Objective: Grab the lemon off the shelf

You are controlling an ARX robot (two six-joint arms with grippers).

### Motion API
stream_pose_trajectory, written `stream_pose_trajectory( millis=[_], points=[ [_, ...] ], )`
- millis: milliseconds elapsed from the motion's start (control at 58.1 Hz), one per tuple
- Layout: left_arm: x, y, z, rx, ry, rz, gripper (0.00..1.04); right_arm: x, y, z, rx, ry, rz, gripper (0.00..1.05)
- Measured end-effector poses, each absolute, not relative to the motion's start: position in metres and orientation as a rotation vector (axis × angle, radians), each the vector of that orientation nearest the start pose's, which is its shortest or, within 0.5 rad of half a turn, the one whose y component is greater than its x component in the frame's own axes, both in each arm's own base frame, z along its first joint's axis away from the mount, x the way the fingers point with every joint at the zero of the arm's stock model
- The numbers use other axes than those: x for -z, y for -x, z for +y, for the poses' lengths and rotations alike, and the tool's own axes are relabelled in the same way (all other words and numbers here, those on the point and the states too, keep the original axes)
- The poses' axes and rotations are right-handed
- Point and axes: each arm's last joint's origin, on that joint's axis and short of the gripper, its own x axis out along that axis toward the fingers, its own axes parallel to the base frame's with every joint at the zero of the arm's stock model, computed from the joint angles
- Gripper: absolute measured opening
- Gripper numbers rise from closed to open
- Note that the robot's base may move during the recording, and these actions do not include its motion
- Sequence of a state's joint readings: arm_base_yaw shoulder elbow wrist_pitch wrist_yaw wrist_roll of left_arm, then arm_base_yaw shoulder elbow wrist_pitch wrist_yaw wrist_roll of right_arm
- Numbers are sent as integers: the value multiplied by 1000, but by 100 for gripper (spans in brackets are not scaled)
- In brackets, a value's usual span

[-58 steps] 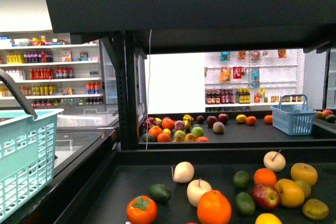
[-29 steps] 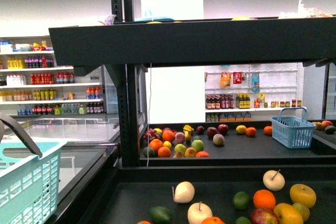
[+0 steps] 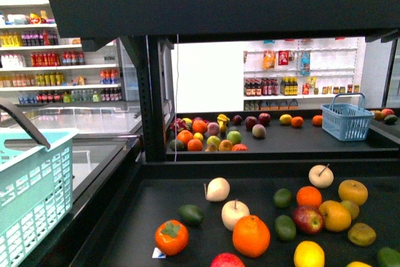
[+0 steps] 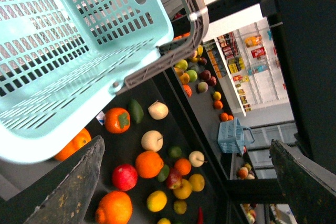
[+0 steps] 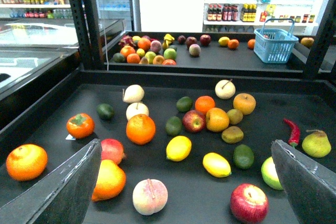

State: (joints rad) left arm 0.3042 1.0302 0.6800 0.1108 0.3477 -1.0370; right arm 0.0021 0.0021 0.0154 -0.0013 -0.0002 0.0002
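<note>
**Right wrist view:** Your right gripper (image 5: pixel 185 143) hangs above the shelf (image 5: pixel 315 103) with fingers spread wide and nothing between them. The lemon (image 5: pixel 216 164), yellow with tapered ends, lies on the black tray ahead of and below the gripper, inside the span of its fingers. It is just beside a dark green avocado (image 5: pixel 243 156) and near a rounder yellow fruit (image 5: pixel 179 148). That rounder fruit sits closer to the gripper's centre line, so a straight descent would likely close on the wrong fruit. You would need to shift towards the lemon first. The lemon is smooth and lies loose on a flat tray. An off-centre pinch could squirt it out or roll it into the avocado.

**Left wrist view:** Your left gripper (image 4: pixel 187 141) is also spread open and empty. A turquoise basket (image 4: pixel 68 51) fills the space just beside it. What carries the basket does not show. If that arm swings, the basket could knock the shelf edge.

**Front view:** Neither arm is in view here. The shelf's upper tier (image 3: pixel 219 10) overhangs the fruit tray. A high approach or a hasty lift could strike it. A sliver of yellow at the picture's lower edge may be the lemon, but it is too cropped to confirm.
</note>
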Motion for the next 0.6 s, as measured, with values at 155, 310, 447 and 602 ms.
stream_pose_trajectory(
  millis=[155,310,447,602],
  points=[
    [-284,-279,77,-105,1184,245,97,-168,-97,0,-2,0,-12,97],
    [-274,-326,93,-147,1216,252,97,-168,-97,0,-2,0,-12,97],
    [-272,-355,104,-161,1217,228,97,-168,-97,0,-2,0,-12,97],
    [-271,-382,113,-159,1192,186,97,-168,-97,0,-2,0,-12,97]
  ],
)
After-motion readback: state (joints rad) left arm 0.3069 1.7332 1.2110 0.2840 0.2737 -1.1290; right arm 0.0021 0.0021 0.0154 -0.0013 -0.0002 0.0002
